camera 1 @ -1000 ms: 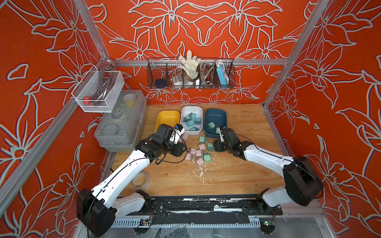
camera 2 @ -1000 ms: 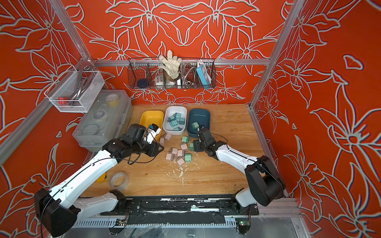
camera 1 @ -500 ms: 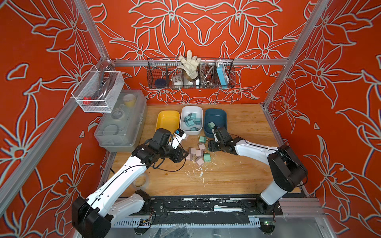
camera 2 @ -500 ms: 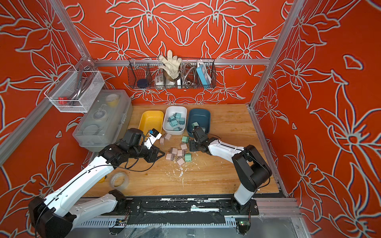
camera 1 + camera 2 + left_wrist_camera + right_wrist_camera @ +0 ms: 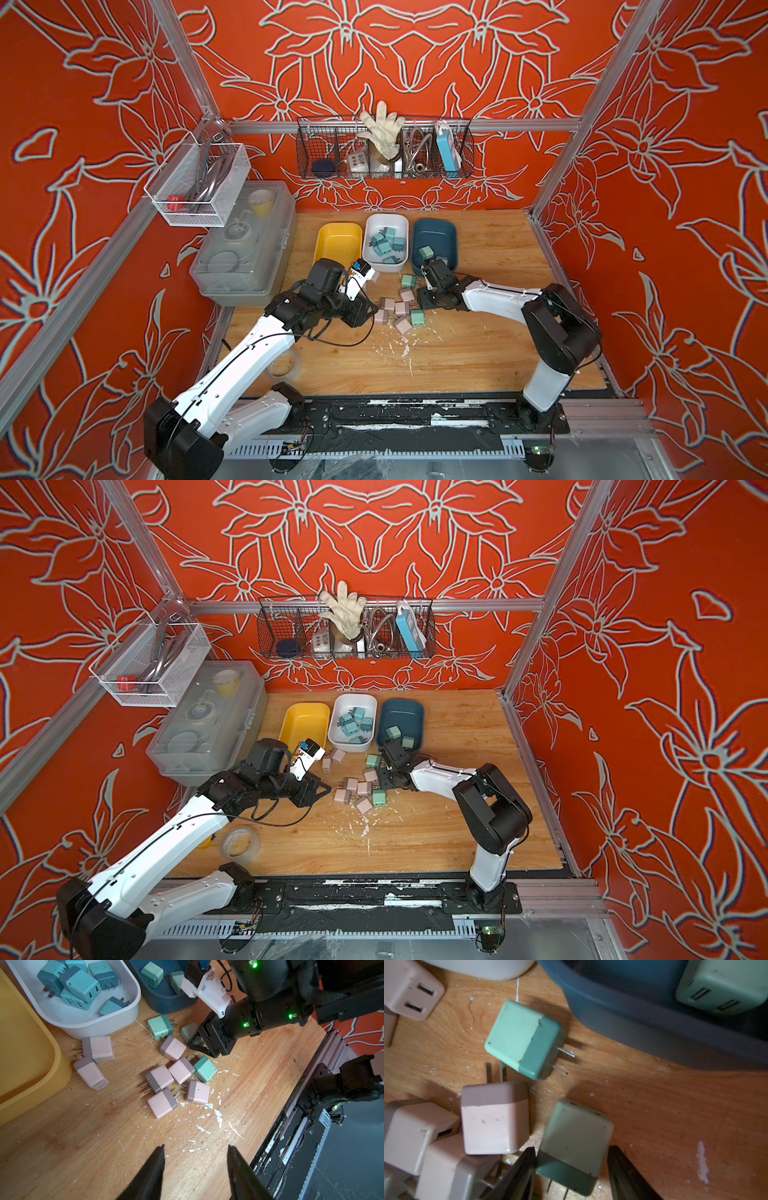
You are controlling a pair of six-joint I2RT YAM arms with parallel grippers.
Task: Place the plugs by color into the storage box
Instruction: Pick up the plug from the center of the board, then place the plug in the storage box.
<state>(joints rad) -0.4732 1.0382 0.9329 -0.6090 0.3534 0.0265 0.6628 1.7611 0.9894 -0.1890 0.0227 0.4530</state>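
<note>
Several pink plugs (image 5: 401, 309) lie piled on the wooden table in front of three bins. Three mint green plugs (image 5: 409, 281) (image 5: 417, 318) lie among them. The white bin (image 5: 384, 220) holds several light blue plugs (image 5: 81, 980), the dark blue bin (image 5: 434, 226) holds two green ones, and the yellow bin (image 5: 337, 241) is empty. My right gripper (image 5: 571, 1149) is low at the pile's right side, closing on a green plug (image 5: 577, 1136) that rests on the table. My left gripper (image 5: 196, 1147) hangs open over bare wood left of the pile, holding nothing.
A clear lidded case (image 5: 243, 245) stands along the left wall. A tape roll (image 5: 284, 365) lies under my left arm. Wire baskets (image 5: 384, 153) (image 5: 199, 183) hang on the back and left walls. White flecks (image 5: 405, 349) are scattered in front of the pile.
My right gripper dropped from the blue bin's edge to the pile and its jaws narrowed round a green plug. My left gripper barely moved, still open.
</note>
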